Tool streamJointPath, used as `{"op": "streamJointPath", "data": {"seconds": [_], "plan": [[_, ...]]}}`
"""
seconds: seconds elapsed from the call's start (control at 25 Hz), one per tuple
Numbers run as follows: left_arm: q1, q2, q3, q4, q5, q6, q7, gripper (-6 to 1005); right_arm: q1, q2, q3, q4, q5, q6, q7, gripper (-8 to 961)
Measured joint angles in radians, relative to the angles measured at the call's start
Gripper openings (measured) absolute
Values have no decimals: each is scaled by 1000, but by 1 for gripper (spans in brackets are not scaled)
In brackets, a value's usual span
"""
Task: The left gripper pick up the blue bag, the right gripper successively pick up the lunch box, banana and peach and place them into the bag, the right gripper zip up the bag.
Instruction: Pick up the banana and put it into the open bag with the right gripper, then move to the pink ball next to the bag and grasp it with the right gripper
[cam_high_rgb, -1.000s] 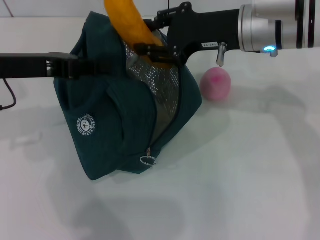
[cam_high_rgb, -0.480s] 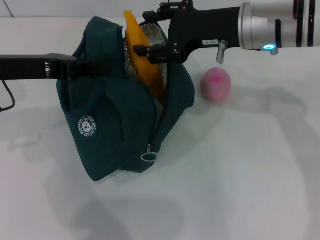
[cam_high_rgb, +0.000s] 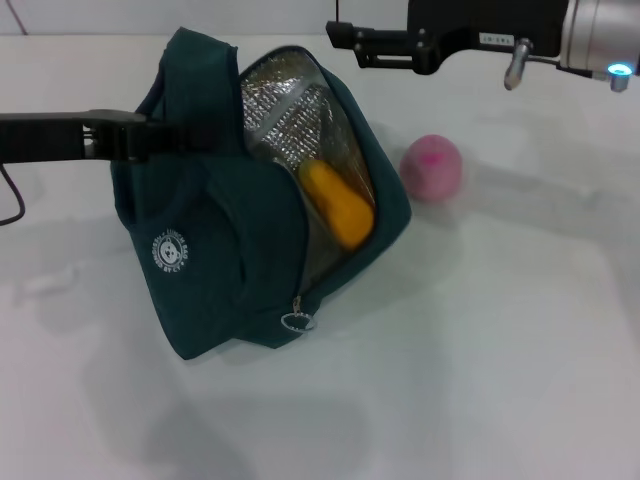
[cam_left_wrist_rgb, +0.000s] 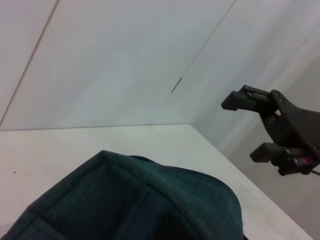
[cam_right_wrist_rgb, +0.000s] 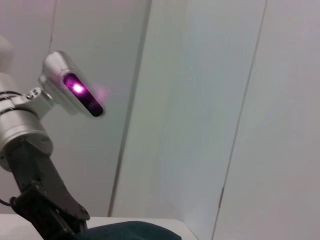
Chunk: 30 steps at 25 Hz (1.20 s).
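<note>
Your left gripper (cam_high_rgb: 165, 140) reaches in from the left edge of the worktop (cam_high_rgb: 480, 330), and its fingers are clenched on the upper rim of the blue bag (cam_high_rgb: 220, 260), holding the bag's top up and its mouth open. The bag rests on the worktop left of centre, toward the far edge, with its silver lining (cam_high_rgb: 290, 110) exposed. The banana (cam_high_rgb: 338, 205) lies inside the open mouth, leaning against the lining, with its lower end down in the bag. The zip pull (cam_high_rgb: 297, 320) hangs at the lower end of the opening, near the worktop surface.

Your right gripper (cam_high_rgb: 345, 40) is up by the far edge, above and just beyond the bag's mouth, and touches nothing. In the left wrist view its two fingers (cam_left_wrist_rgb: 245, 97) stand apart with nothing between them. The peach (cam_high_rgb: 432, 167) sits on the worktop just right of the bag, clear of both grippers. You cannot see the lunch box in any view.
</note>
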Motion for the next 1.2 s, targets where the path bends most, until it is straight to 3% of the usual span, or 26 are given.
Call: {"op": "streamJointPath", "data": {"seconds": [0.24,0.6,1.12,1.2], "plan": [[3,1,0,0,-4,1,0,36,-14,-2,50,8,-5,-1,28,706],[15,3,0,1,-30,5,-2,36,-9,-37,142,42,-137,7,185,704],[45,-3,0,0,-32,5,1,36,-42,-31,149,134,-275,-44,247,742],[48,-4,0,0,-32,4,3,36,-68,-16,150,134,-270,-40,201,749]]}}
